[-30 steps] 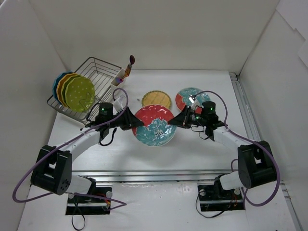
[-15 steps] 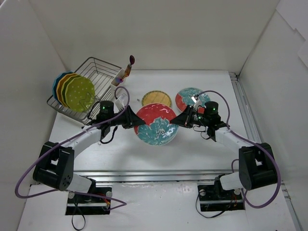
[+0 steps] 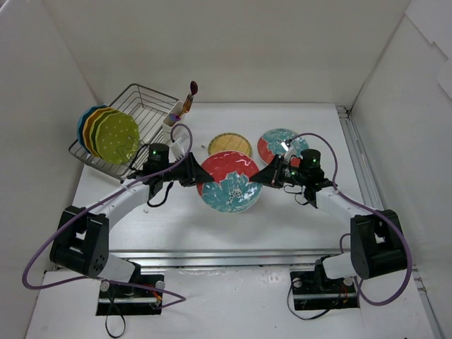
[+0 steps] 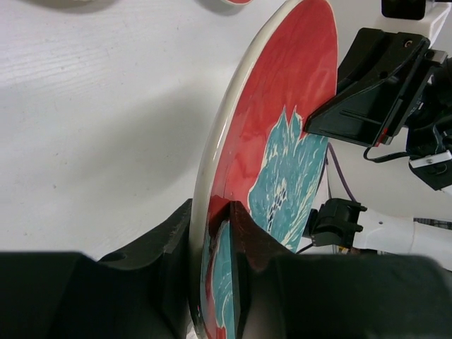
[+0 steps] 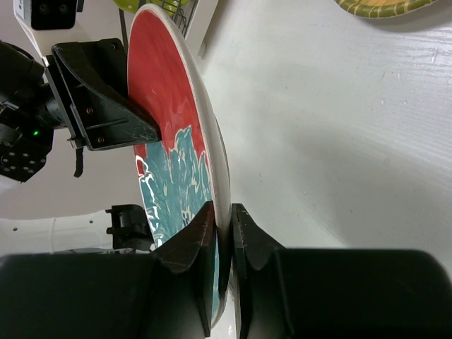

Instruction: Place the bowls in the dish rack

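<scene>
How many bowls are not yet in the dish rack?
3. A red-and-teal bowl is held by the left gripper and right gripper; the tan woven bowl lies on the table behind it; a second red-and-teal bowl lies beside that, partly hidden by the right arm.

A red-and-teal floral bowl (image 3: 228,183) sits raised and tilted mid-table. Its twin (image 3: 272,141) and a tan woven dish (image 3: 230,145) lie flat behind. Blue, orange and green dishes (image 3: 113,136) stand upright in the silver wire rack (image 3: 145,99).
</scene>
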Available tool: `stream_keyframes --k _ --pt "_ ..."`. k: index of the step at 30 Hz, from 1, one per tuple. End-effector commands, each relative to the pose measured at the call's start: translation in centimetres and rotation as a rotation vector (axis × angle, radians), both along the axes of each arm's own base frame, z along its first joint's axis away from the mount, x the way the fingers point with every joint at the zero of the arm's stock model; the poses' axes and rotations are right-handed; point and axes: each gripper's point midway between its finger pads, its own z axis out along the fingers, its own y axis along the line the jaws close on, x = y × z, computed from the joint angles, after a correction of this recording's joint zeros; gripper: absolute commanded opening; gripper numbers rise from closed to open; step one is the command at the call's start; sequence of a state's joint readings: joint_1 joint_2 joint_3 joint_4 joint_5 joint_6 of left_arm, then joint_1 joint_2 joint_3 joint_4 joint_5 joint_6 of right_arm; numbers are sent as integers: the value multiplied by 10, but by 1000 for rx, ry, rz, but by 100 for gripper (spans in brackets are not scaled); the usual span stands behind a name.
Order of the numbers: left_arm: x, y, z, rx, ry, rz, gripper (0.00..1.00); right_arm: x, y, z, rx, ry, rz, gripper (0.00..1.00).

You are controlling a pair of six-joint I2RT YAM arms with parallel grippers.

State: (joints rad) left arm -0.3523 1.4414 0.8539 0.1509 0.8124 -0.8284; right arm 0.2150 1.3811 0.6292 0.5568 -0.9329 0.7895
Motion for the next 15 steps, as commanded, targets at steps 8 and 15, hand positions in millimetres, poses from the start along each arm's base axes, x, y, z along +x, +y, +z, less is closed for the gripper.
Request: stream_keyframes --k 8,15 --pt "-13 -32 46 -52 -165 -169 7 -9 17 58 85 -222 125 0" --pt "-20 -36 55 -86 -192 -203 0 -7 16 53 77 -209 113 7"
